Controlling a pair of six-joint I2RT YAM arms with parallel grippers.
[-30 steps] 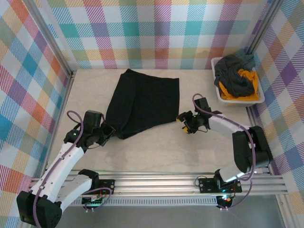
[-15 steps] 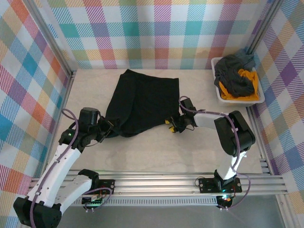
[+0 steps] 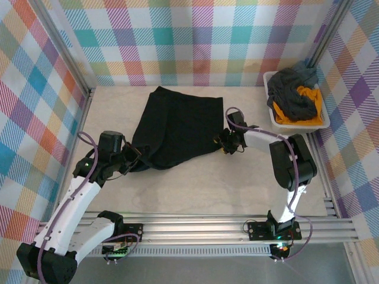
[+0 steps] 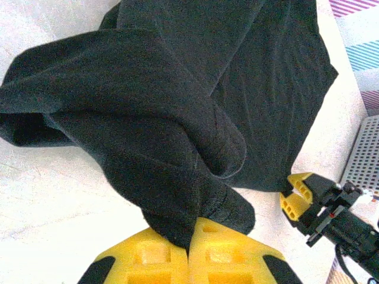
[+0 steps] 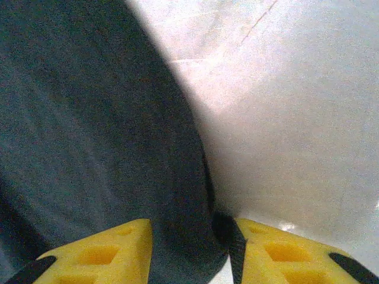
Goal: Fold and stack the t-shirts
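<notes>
black t-shirt (image 3: pixel 177 127): spread on the middle of the table, far edge flat, near-left corner bunched into a thick roll.
left pincer (image 3: pixel 135 158): clenched on that bunched corner; its wrist view shows the cloth pinched where the yellow fingers meet (pads pressed together).
right pincer (image 3: pixel 225 142): closing, fingers apart and low on the table, with the shirt's near-right hem lying between them.
just changed: a second ago the right pincer was already at the shirt's right edge; it has since closed partway. the left side has hardly moved, and the shirt's outline looks the same.
meaning: both near corners look about to be held, so the fold itself is not yet begun (the right side has to close first).
other shirts: a grey shirt (image 3: pixel 293 97) and an orange shirt (image 3: pixel 305 115) heaped in the white tub (image 3: pixel 323 125) at the far right, well apart from the black one.
table (image 3: pixel 195 183): pale, smooth, faintly marked.
room: plaid walls (image 3: pixel 195 41) on three sides, a metal rail (image 3: pixel 201 234) along the near edge.
</notes>
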